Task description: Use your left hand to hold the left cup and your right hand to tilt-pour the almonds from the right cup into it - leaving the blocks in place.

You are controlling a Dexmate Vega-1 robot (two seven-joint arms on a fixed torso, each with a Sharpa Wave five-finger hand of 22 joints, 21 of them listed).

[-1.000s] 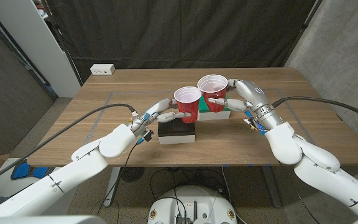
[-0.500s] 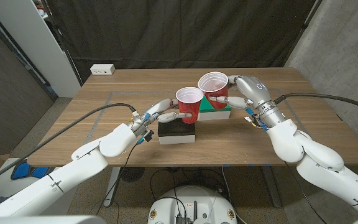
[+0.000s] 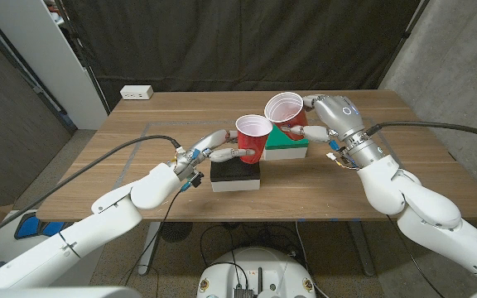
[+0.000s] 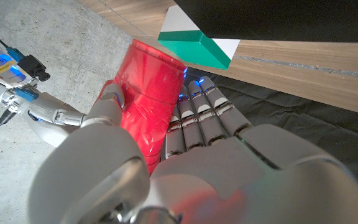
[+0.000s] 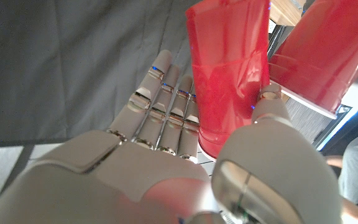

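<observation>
Right cup [image 3: 284,109], gripped by right hand [image 3: 321,116], has lifted off green block [image 3: 286,146] and tipped toward left cup [image 3: 252,137], which left hand [image 3: 214,149] grips; pour beginning.

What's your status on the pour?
Left hand holds left cup upright above black block. Right hand grips right cup, lifted off green block, tipped toward left cup. Nothing between the rims.
</observation>
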